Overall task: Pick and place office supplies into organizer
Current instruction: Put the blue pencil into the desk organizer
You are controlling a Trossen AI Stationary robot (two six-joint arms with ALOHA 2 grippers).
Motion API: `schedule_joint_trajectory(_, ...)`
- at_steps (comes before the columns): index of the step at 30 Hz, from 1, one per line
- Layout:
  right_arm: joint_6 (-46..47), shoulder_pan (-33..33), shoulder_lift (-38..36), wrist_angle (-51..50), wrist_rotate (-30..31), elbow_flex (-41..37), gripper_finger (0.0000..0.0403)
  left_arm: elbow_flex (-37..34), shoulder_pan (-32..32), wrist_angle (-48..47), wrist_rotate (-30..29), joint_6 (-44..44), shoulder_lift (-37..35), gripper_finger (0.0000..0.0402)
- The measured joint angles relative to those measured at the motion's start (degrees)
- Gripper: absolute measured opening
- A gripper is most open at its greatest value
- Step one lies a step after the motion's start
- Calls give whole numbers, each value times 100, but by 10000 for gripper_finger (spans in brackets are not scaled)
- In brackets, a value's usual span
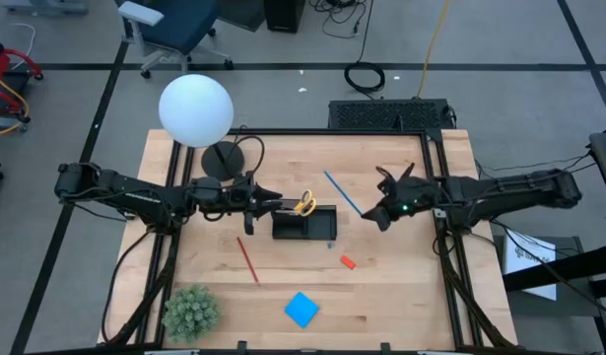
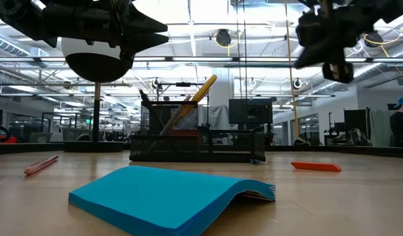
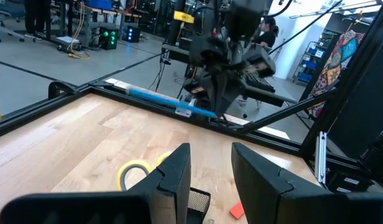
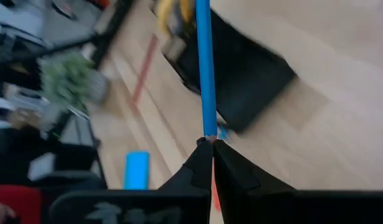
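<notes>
Right gripper (image 4: 211,148) carrying the blue pencil (image 1: 343,193) toward the organizer (image 1: 304,224).

We are seeing the right fingers clenched on one end of the blue pencil, so that the long shaft is projecting ahead of the jaws — a hold that, we judge, is letting the free end be steered into the tall compartment. The organizer is sitting mid-table with the yellow-handled scissors (image 1: 304,203) standing in it. The left gripper (image 3: 210,171) is hovering just beside the organizer's left end, fingers parted and grasping nothing. The red pencil (image 1: 247,259), orange-red eraser (image 1: 348,262) and blue note pad (image 1: 302,309) are lying on the table (image 1: 411,306) — all awaiting collection, we judge.
</notes>
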Motion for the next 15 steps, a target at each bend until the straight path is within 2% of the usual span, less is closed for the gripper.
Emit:
schedule_joint_trajectory(3,-7,-177,0,459,1,0,0,0,-2,91,2,-214,-1,113)
schedule_joint_trajectory(7,-84,-388,0,1004,1,0,0,0,-8,221,-44,-1157,-1,113)
schedule_joint_trajectory(11,-121,-538,1,1461,2,0,0,0,-5,281,-395,-2270,1,113)
schedule_joint_trajectory(15,-300,-598,26,1907,13,0,0,0,-7,809,-591,-2912,0,113)
